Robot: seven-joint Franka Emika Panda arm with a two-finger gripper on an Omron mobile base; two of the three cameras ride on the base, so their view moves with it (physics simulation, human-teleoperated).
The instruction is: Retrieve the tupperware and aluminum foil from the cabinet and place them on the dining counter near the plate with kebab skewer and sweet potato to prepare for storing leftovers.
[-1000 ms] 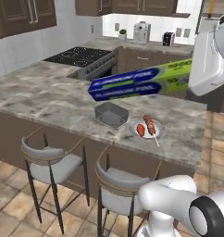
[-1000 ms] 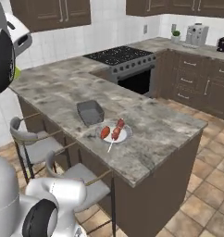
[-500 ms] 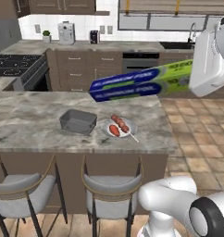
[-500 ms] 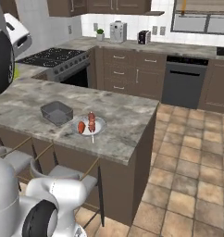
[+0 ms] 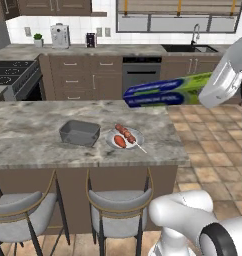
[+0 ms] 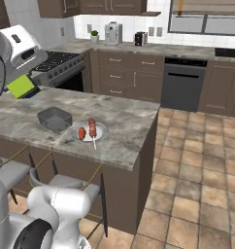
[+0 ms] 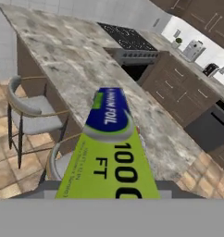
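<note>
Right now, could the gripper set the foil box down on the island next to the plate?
Probably yes. The gripper holds the aluminum foil above the dining counter, with bare stone right of the plate.

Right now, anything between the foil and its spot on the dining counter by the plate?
Nothing visible. The foil hangs in the claw above the counter's right end. Below sit the plate with skewer and sweet potato, and the tupperware left of it; bare stone surrounds them.
</note>
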